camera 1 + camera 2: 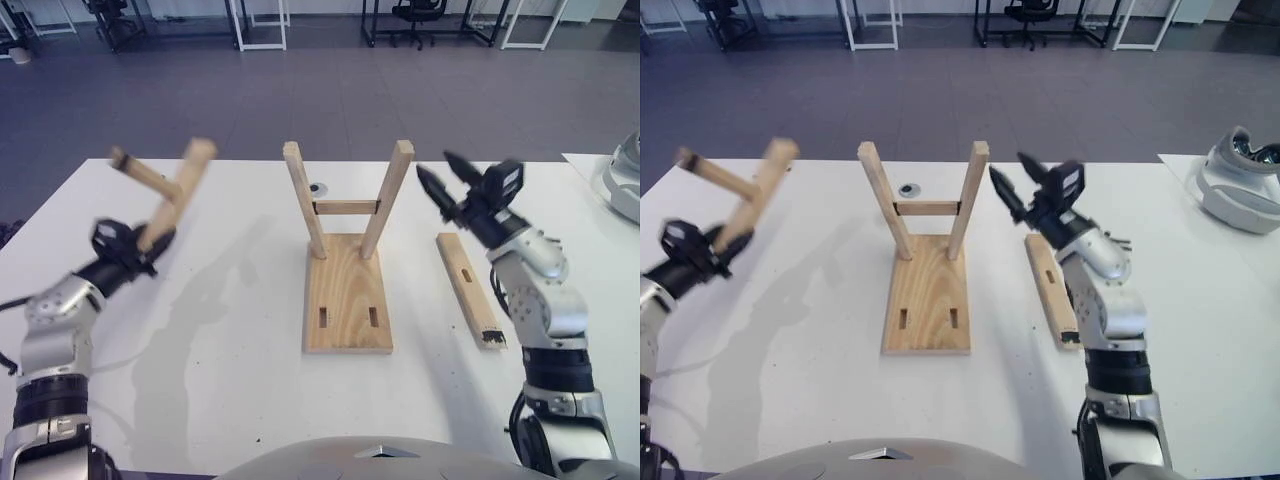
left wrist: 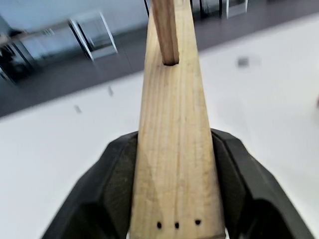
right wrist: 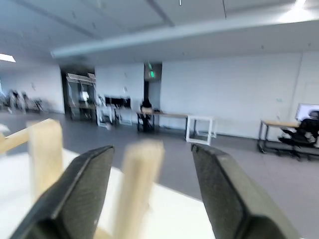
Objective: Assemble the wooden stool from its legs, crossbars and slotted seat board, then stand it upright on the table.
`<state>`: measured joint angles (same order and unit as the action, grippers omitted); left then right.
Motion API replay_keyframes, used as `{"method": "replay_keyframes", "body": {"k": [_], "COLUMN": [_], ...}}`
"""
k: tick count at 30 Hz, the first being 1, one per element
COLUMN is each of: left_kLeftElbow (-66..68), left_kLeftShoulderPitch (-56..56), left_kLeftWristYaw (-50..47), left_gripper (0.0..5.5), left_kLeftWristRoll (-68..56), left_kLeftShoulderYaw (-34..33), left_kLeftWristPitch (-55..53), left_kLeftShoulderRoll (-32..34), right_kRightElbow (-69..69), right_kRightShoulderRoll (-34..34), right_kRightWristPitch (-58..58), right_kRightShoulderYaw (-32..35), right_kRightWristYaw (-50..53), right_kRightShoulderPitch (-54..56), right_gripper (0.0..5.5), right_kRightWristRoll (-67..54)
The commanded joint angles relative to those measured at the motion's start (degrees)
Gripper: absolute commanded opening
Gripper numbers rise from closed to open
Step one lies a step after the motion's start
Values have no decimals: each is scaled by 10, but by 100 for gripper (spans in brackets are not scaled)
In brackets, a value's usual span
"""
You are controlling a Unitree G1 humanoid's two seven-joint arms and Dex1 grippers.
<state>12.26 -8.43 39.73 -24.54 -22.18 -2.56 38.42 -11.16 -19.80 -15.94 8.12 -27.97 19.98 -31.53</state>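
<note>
The wooden seat board [image 1: 347, 290] lies flat in the middle of the white worktop [image 1: 220, 330]. Two legs stand up from its far end, at 12 o'clock. One leg [image 1: 304, 200] leans a bit to the left. The other leg [image 1: 388, 197] leans a bit to the right. A short crossbar [image 1: 346, 208] joins them. Two little slots [image 1: 324, 317] at the near end of the board, at 6 o'clock, have nothing in them.

A loose leg [image 1: 468, 288] lies flat on the worktop just beside the board, at 3 o'clock.

The left pincer [image 1: 140, 243] is up in the air at 9 o'clock from the board. It is clenched tight on the thick end of another leg [image 1: 180, 195]. This leg points up and away. A thin bar [image 1: 145, 172] sticks out of its side about halfway up.

The right pincer [image 1: 436, 168] is up in the air at 2 o'clock from the board, close to the right standing leg but not touching it. Its two dark fingers [image 3: 219, 199] are spread wide with nothing between them.

A small grey round spot [image 1: 318, 188] sits on the worktop behind the standing legs.
</note>
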Motion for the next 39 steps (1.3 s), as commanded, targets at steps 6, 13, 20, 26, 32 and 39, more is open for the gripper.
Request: {"method": "replay_keyframes", "body": {"k": [6,13,20,26,32,39], "left_kLeftElbow": [-294,-327,-336,-348,-336,-273], "left_kLeftShoulderPitch": [-120,-121,-107,-88,87,193], "left_kLeftWristYaw": [-7,15,27,38,66,52], "left_gripper": [204,204,204,204,330,409], "left_kLeftWristRoll": [-36,12,29,23,43,163], "left_kLeftShoulderYaw": [147,202,217,236,217,252], "left_kLeftWristPitch": [-34,-40,-32,-56,-58,-9], "left_kLeftShoulderRoll": [-75,-62,-68,-63,-21,3], "right_kRightElbow": [-10,-18,-41,-81,-219,-239], "right_kRightShoulderRoll": [144,169,181,158,93,35], "right_kRightWristPitch": [-193,-204,-212,-232,-223,-219], "right_kRightShoulderYaw": [14,43,71,53,180,186], "right_kRightWristYaw": [167,218,300,315,399,420], "right_kRightShoulderPitch": [243,235,192,128,-167,-305], "right_gripper": [290,254,131,108,102,102], "right_kRightWristRoll": [-305,-370,-460,-469,-538,-559]}}
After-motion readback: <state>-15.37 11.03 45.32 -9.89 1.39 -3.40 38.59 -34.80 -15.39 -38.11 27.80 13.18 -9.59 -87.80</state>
